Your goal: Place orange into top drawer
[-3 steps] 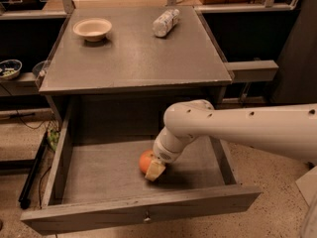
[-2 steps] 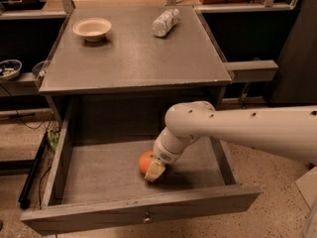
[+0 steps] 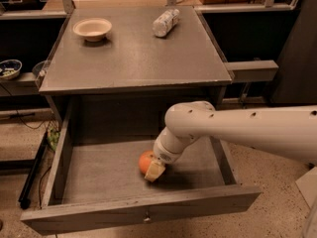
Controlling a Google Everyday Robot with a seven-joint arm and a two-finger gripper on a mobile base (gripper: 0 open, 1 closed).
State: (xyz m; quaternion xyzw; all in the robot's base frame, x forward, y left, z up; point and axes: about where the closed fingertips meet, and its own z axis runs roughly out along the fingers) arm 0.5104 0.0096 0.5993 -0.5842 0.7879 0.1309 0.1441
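Camera view: one gripper (image 3: 154,169) touches one orange (image 3: 145,160) inside top drawer (image 3: 99,175).

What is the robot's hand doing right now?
Gripper: down inside the open top drawer, against the orange; whether it holds it cannot be told.

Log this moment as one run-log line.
gripper: inside top drawer, at orange | orange: in drawer | top drawer: open | tabletop: cream bowl, plastic bottle

Cream end effector (image 3: 154,169) by orange (image 3: 145,160), grey drawer (image 3: 99,215)
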